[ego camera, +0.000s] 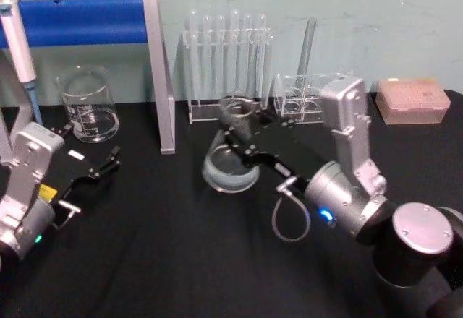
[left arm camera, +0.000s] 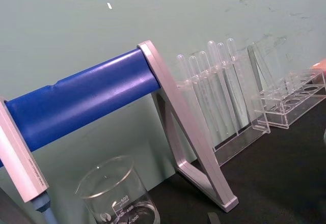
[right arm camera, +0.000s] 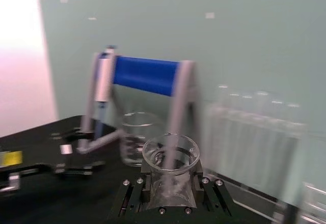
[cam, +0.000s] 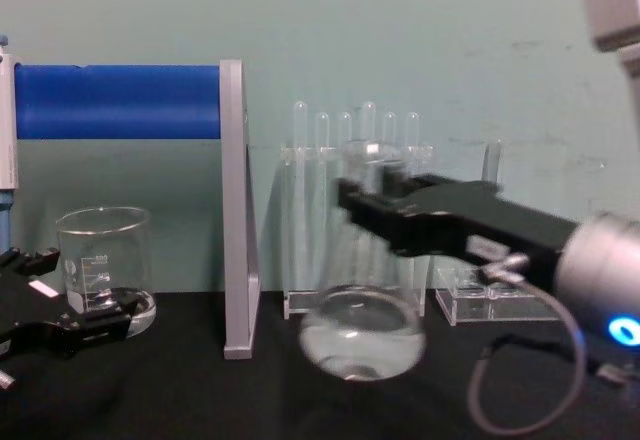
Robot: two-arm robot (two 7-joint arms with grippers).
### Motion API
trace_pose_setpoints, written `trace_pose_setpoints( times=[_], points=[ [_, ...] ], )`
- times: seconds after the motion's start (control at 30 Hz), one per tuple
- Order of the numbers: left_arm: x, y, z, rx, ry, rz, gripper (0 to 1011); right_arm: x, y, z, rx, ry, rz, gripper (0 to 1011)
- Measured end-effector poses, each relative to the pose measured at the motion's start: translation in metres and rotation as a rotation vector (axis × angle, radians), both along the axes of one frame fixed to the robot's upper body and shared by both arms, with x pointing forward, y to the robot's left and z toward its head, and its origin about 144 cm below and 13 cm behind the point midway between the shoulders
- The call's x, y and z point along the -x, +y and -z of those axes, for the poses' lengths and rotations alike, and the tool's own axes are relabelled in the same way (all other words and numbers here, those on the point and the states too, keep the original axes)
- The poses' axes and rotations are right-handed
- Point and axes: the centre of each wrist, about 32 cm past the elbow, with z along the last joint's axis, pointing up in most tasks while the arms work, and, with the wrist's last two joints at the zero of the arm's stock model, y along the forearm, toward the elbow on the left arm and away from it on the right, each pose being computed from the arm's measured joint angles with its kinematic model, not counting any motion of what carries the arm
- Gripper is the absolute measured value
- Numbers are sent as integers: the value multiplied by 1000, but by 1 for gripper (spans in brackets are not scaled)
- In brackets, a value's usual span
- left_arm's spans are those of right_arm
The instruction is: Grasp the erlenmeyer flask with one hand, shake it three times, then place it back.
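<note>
The erlenmeyer flask (ego camera: 228, 166) hangs tilted above the black table, a little clear liquid in its wide base (cam: 362, 336). My right gripper (ego camera: 242, 121) is shut on its neck, just below the flared rim (right arm camera: 170, 151). The flask looks smeared in the chest view, and its base is off the table there. My left gripper (ego camera: 103, 165) rests low at the left side of the table, open and holding nothing, well away from the flask.
A glass beaker (ego camera: 88, 105) stands at the back left under a pipette stand with a blue bar (ego camera: 79, 20). Behind the flask is a rack of test tubes (ego camera: 228, 65), then a smaller clear rack (ego camera: 300, 102) and a pink tip box (ego camera: 412, 101).
</note>
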Motion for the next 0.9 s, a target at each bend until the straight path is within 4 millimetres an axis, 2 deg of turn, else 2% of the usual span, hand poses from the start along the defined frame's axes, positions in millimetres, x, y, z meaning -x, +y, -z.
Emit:
trace_pose_setpoints(
  times=[0.53,0.73,0.9],
  points=[
    [0,0,0,0,0,0,1001,31,-58,-3,-2,-15,361,448],
    [0,0,0,0,0,0,1001,35,-64,-3,-3,-18,392,449],
    [0,0,0,0,0,0,1001,32,-58,-4,-7,-20,354,449]
  ],
)
